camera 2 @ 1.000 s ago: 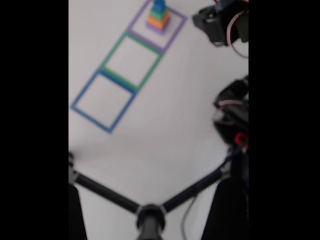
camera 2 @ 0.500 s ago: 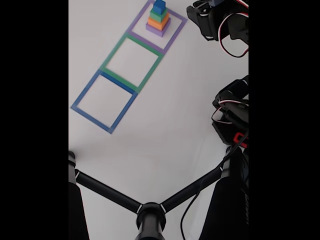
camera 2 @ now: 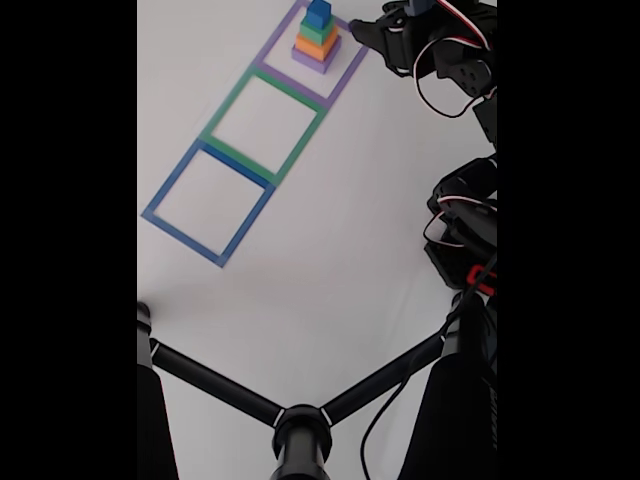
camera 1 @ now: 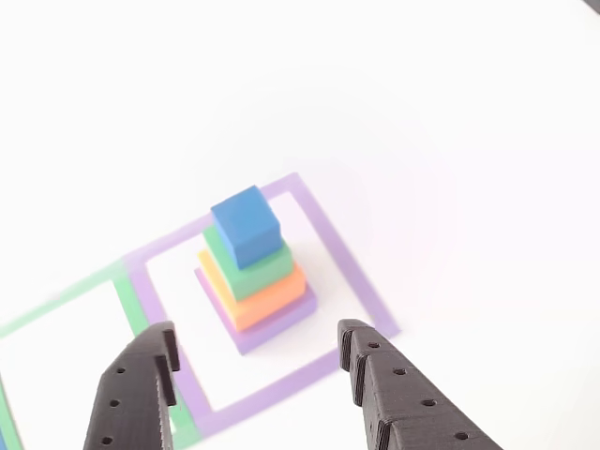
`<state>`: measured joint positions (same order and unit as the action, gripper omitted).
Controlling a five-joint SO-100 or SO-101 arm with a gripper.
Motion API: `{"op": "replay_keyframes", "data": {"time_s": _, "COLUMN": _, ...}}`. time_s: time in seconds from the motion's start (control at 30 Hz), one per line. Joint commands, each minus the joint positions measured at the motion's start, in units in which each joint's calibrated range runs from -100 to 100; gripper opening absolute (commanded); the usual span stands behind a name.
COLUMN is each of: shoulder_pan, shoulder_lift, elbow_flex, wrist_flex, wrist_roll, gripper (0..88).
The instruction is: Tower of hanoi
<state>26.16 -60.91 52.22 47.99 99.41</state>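
While the tower (camera 1: pixel 253 269) sits in the purple square (camera 1: pixel 354 277), three taped squares are seen in a row in the fixed view: blue (camera 2: pixel 158 197) on the left, green (camera 2: pixel 229 104) in the middle, purple at the top right. Four blocks are stacked there: purple at the bottom, then orange, green, and blue on top. The gripper (camera 1: pixel 255 354) is held wide, just beside the tower, touching nothing.
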Motion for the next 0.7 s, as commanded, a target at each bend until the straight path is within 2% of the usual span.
{"op": "replay_keyframes", "data": {"time_s": 0.0, "shoulder_pan": 1.17, "shoulder_lift": -0.09, "elbow_flex": 3.51, "wrist_flex": -9.13, "wrist_roll": 0.59, "gripper": 22.2}}
{"op": "replay_keyframes", "data": {"time_s": 0.23, "shoulder_pan": 2.8, "shoulder_lift": 3.38, "elbow_flex": 13.51, "wrist_flex": -27.1, "wrist_roll": 0.59, "gripper": 24.8}}
{"op": "replay_keyframes", "data": {"time_s": 0.4, "shoulder_pan": 3.57, "shoulder_lift": 8.87, "elbow_flex": 21.96, "wrist_flex": -45.24, "wrist_roll": 0.59, "gripper": 24.3}}
{"op": "replay_keyframes", "data": {"time_s": 0.67, "shoulder_pan": 1.84, "shoulder_lift": 16.3, "elbow_flex": 25.6, "wrist_flex": -58.36, "wrist_roll": 0.59, "gripper": 24.4}}
